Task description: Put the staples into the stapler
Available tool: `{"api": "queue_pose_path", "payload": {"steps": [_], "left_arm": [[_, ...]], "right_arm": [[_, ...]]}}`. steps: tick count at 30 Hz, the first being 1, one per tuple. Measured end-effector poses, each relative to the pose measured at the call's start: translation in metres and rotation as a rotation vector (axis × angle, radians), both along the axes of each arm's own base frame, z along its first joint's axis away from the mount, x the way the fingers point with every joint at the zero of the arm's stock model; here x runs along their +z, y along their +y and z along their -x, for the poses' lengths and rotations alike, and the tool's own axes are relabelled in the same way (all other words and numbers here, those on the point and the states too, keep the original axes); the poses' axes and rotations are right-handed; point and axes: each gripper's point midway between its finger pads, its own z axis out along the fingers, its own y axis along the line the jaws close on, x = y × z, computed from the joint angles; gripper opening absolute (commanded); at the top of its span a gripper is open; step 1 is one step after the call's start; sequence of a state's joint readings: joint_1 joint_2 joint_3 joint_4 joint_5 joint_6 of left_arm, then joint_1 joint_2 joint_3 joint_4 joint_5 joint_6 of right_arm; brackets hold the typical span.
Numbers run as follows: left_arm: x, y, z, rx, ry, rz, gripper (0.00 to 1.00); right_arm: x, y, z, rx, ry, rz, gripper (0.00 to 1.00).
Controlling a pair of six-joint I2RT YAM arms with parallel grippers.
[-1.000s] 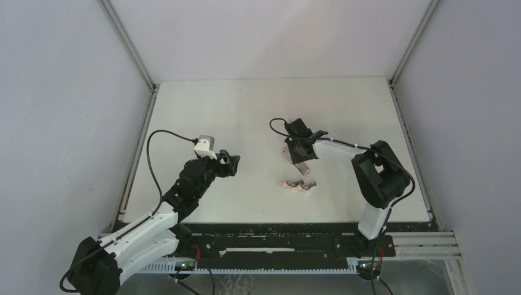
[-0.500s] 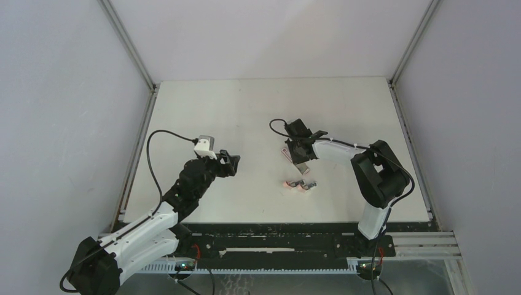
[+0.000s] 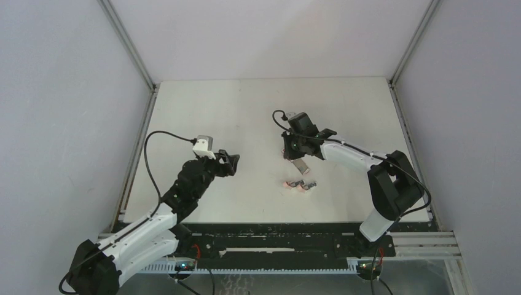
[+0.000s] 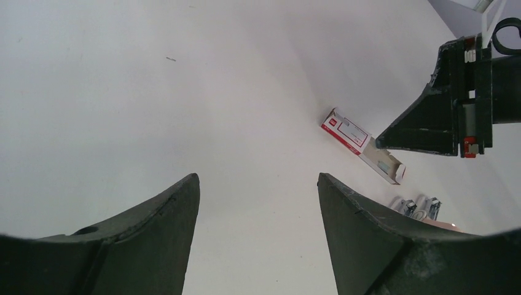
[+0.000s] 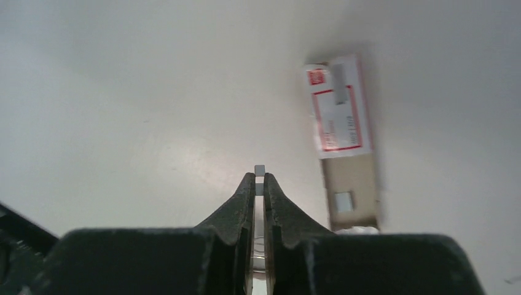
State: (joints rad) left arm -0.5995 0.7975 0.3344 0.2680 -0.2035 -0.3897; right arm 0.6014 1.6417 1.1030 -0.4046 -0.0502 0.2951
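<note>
Right arm's elbow has swung out toward the bench's right edge and its wrist has stretched further from the base, while the right tool (image 3: 300, 147) has clamped down; the left arm has not stirred. Further out than the staplers, the left tool (image 3: 230, 161) hangs over bare bench (image 3: 203, 110) with its fingers spread wide and nothing between them, probably parked there so as to be ready to steady a stapler when loading begins. Nearest the bases lie the two small pink staplers (image 3: 299, 184), side by side and untouched, well apart from either tool. Just beyond them sits the flat box (image 5: 340, 110) with its red-marked label, its tray (image 5: 350, 198) pulled out, which would explain how the contents were reached. Farthest, above the box, the right tool (image 5: 258, 179) is pinched tight on the staples (image 5: 259, 169), a thin grey strip held edge-on with its end poking just past the fingertips; that narrow grip likely keeps the strip straight for sliding into a stapler's channel. Both staplers look opened, but the loading itself seems still to come.
</note>
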Motion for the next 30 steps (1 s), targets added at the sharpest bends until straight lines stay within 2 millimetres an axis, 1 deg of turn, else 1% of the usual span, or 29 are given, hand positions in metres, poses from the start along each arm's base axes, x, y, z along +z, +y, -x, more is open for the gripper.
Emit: {"api": "queue_pose_path", "payload": {"steps": [5,6,9,11,14,18,22,30], "left_arm": [[0.003,0.002,0.002,0.003,-0.013,0.009,0.75],[0.003,0.003,0.003,0.004,-0.016,0.011,0.75],[0.004,0.006,0.005,0.011,-0.028,0.018,0.75],[0.006,0.008,0.006,0.018,-0.041,0.024,0.75],[0.009,0.011,0.007,0.031,-0.054,0.031,0.75],[0.011,0.012,0.006,0.038,-0.058,0.032,0.75],[0.01,0.013,0.006,0.038,-0.057,0.032,0.75],[0.009,0.012,0.006,0.038,-0.052,0.028,0.75]], "right_arm": [[0.0,0.039,0.012,0.067,0.049,-0.132,0.04],[-0.003,0.05,0.016,0.088,0.065,-0.162,0.04],[-0.014,0.072,0.026,0.128,0.115,-0.214,0.04],[-0.024,0.085,0.032,0.148,0.152,-0.244,0.04],[-0.035,0.098,0.037,0.165,0.199,-0.286,0.04],[-0.047,0.107,0.041,0.171,0.25,-0.323,0.04],[-0.051,0.11,0.04,0.166,0.274,-0.352,0.05],[-0.052,0.105,0.03,0.136,0.271,-0.368,0.06]]}}
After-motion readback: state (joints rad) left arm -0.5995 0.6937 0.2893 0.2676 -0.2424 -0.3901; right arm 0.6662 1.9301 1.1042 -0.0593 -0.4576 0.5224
